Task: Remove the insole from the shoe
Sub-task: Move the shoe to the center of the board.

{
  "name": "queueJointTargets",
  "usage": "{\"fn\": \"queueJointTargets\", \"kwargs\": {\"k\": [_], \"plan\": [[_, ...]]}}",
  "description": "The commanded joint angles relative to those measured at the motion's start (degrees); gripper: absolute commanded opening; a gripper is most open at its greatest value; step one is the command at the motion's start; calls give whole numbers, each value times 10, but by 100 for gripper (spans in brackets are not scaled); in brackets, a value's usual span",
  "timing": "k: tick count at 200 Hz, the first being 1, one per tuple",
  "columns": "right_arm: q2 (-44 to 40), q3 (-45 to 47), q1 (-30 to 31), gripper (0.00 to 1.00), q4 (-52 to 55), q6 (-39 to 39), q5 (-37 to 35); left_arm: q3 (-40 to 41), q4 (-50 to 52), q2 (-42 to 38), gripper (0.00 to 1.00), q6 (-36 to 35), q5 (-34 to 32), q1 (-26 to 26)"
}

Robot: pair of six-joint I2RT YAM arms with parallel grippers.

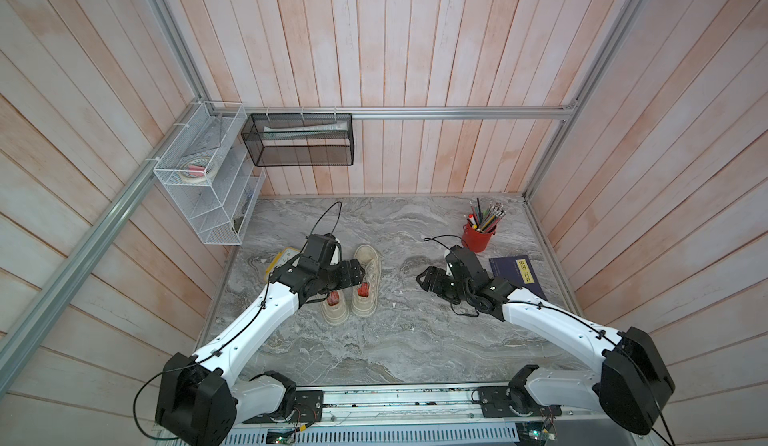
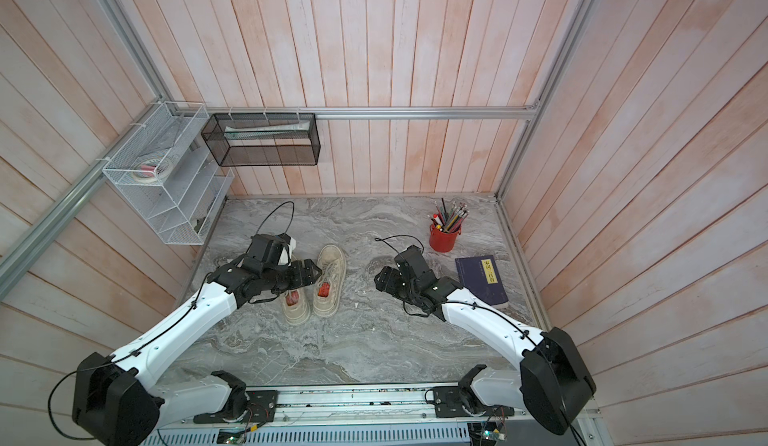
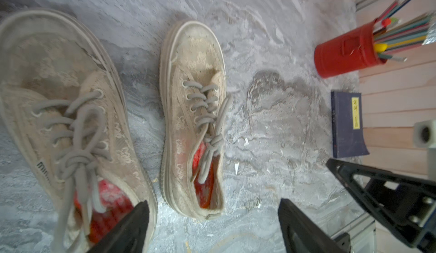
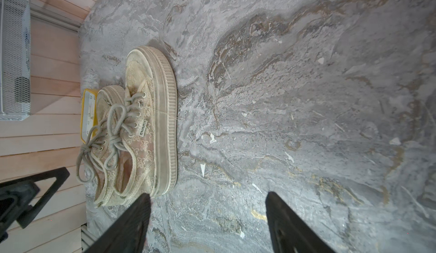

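Observation:
Two worn beige lace shoes stand side by side on the marble table, the left shoe and the right shoe. A red insole shows inside each heel opening, one in the left and one in the right. My left gripper hovers open above the shoes' heels, holding nothing. Off to the right of the shoes, my right gripper is open over bare marble.
A red cup of pencils and a dark blue book sit at the right rear. A yellow-rimmed object lies under my left arm. A white wire rack and a black mesh basket hang on the walls.

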State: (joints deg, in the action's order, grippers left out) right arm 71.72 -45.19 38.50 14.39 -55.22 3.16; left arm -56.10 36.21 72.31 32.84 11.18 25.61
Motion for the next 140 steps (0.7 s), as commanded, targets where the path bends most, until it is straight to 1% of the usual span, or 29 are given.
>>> {"fn": "queueJointTargets", "kwargs": {"k": [1, 17, 51, 73, 111, 125, 140], "plan": [[-31, 15, 3, 77, 30, -26, -34, -29, 49, 22, 86, -29, -26, 13], [-44, 24, 3, 75, 33, -36, -45, -38, 58, 38, 82, -30, -41, 19], [-57, 28, 3, 74, 46, -44, -55, -49, 70, 68, 73, -45, -71, 29], [-66, 33, 3, 74, 51, -49, -58, -44, 60, 86, 67, -54, -65, 33], [-88, 47, 3, 73, 63, -62, -67, -41, 45, 128, 54, -68, -59, 34], [-98, 52, 3, 73, 69, -67, -71, -43, 46, 144, 51, -72, -54, 37], [-108, 58, 3, 73, 74, -72, -74, -41, 43, 155, 51, -76, -54, 41]]}}
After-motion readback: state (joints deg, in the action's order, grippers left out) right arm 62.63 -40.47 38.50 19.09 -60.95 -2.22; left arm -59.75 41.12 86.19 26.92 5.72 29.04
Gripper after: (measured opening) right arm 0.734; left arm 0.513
